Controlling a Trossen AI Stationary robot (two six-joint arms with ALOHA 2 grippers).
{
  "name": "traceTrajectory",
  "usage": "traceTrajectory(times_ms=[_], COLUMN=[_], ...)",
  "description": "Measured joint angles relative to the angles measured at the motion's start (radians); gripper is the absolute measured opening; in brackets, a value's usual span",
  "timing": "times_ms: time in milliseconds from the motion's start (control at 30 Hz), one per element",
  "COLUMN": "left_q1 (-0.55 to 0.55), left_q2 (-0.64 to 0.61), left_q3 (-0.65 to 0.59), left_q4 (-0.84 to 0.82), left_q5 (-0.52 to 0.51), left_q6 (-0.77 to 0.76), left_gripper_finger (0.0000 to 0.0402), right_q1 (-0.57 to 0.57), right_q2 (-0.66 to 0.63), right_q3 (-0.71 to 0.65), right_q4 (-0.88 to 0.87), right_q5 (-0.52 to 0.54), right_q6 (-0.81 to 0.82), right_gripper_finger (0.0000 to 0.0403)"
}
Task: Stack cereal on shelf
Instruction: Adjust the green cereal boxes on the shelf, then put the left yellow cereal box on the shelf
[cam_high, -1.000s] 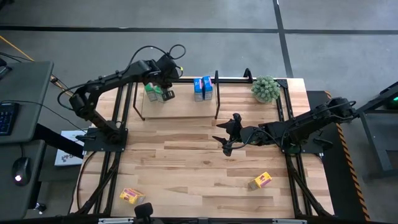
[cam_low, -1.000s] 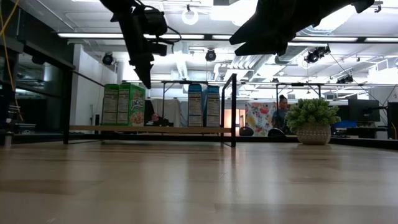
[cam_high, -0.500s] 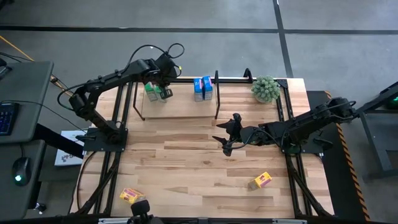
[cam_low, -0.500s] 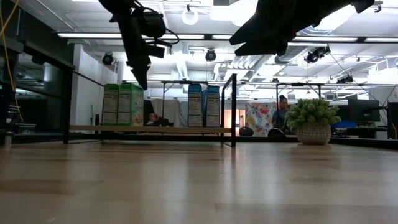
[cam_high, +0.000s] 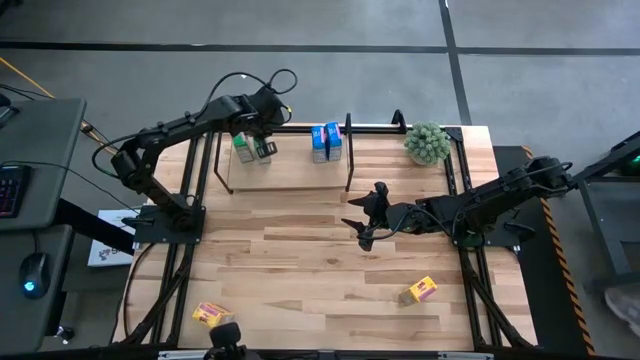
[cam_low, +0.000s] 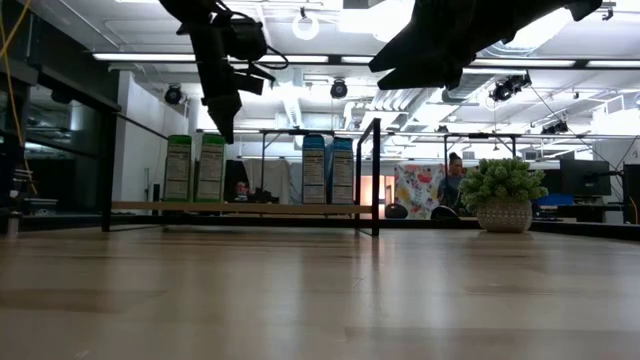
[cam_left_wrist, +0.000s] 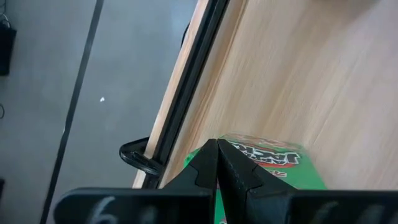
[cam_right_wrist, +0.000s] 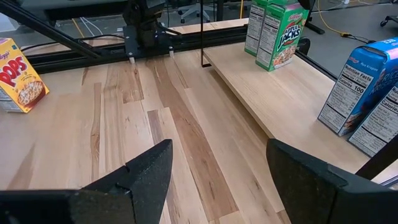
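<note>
Two green cereal boxes stand upright on the shelf's wooden board at its left end. Two blue cereal boxes stand upright farther right. My left gripper is shut and points down at the top of the right-hand green box. In the left wrist view its shut fingertips lie over that box's top. My right gripper hangs open above the middle of the table, with nothing between its fingers. My left gripper's shut fingers come slanting down from above at the top edge of the right-hand green box. Whether they touch it, I cannot tell. The box stands upright on the shelf board.
A yellow cereal box lies near the table's right front and another at the left front. A round green plant in a pot stands at the far right. The shelf's black tube frame rises at the rack's right end.
My left gripper has stayed in place and turned a little at the wrist. The right-hand green box has turned about on the shelf board. It now shows its narrow side in the low view, with a small gap to the other green box.
</note>
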Motion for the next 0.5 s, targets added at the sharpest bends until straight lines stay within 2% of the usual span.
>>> traceTrajectory(times_ms=[167,300,367,500], left_q1=[-0.034,-0.1,-0.148,-0.288], left_q2=[-0.004,-0.057,-0.106,-0.243], left_q3=[0.051,0.053,0.023,-0.095], left_q4=[0.008,0.053,0.1,0.265], left_q5=[0.02,0.116,0.149,0.153], left_q6=[-0.017,-0.086,-0.133,-0.235], left_gripper_finger=[0.0,0.0,0.0,0.0], right_q1=[0.0,0.0,0.0,0.0], right_q2=[0.0,0.0,0.0,0.0], right_q3=[0.0,0.0,0.0,0.0], right_q4=[0.0,0.0,0.0,0.004], right_q5=[0.0,0.0,0.0,0.0], right_q6=[0.0,-0.008,-0.017,-0.033], right_gripper_finger=[0.0252,0.0252,0.0252,0.0252])
